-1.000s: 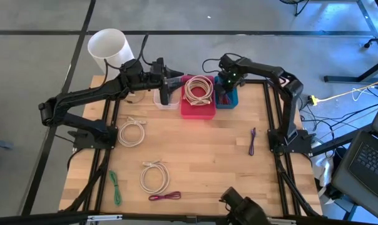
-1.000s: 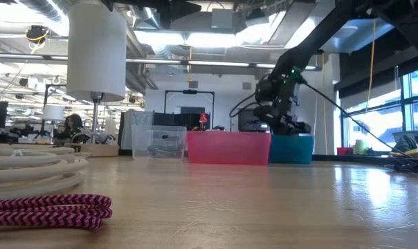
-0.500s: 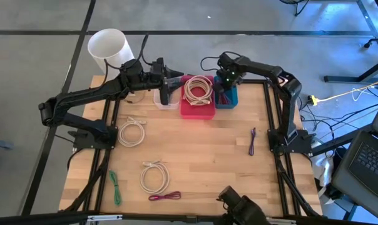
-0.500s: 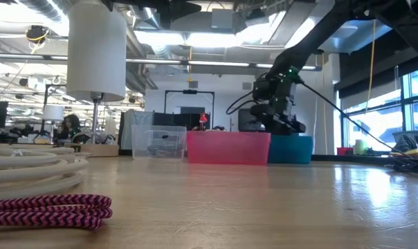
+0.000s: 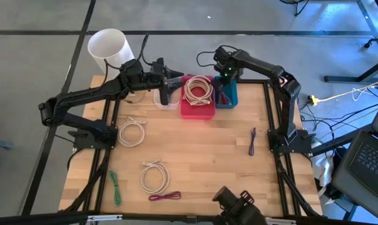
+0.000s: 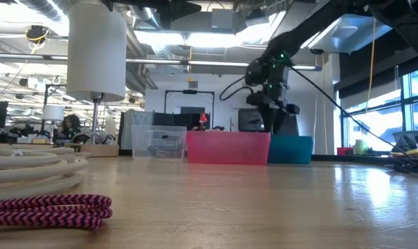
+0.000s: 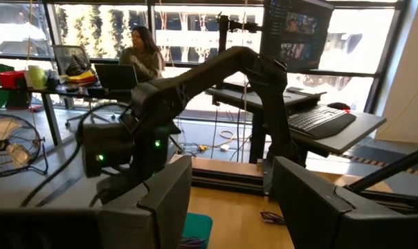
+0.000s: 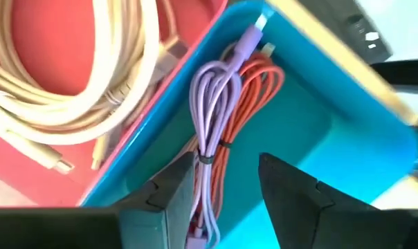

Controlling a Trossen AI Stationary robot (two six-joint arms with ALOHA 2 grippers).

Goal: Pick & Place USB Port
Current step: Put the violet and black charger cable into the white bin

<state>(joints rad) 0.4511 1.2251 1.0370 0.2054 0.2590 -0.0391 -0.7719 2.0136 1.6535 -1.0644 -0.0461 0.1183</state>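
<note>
The right end effector (image 5: pixel 224 74) is held above the blue bin (image 5: pixel 231 100) at the table's far edge, about one o'clock from the table centre; its fingers (image 8: pixel 169 191) are seen parted, with nothing between them. Directly below, inside that bin, a coiled purple USB cable (image 8: pixel 210 145) is seen lying on a red-orange cable (image 8: pixel 259 84), free of the fingers. Touching the blue bin's nine o'clock side stands the pink bin (image 5: pixel 198 109), in which a cream cable coil (image 5: pixel 198 89) is laid.

The left end effector (image 5: pixel 175 79) is held at about eleven o'clock, over the clear bin (image 5: pixel 166 100) beside the pink one, with its fingers (image 7: pixel 169 197) spread wide and empty.

Scattered on the table (image 5: pixel 214 156) are two white cable coils (image 5: pixel 131 132) (image 5: pixel 154 176), a green cable (image 5: pixel 116 187), a magenta cable (image 5: pixel 164 196) and a second purple cable (image 5: pixel 252 141) at three o'clock. A white cylinder (image 5: pixel 109 47) is seen beyond the far left corner.
</note>
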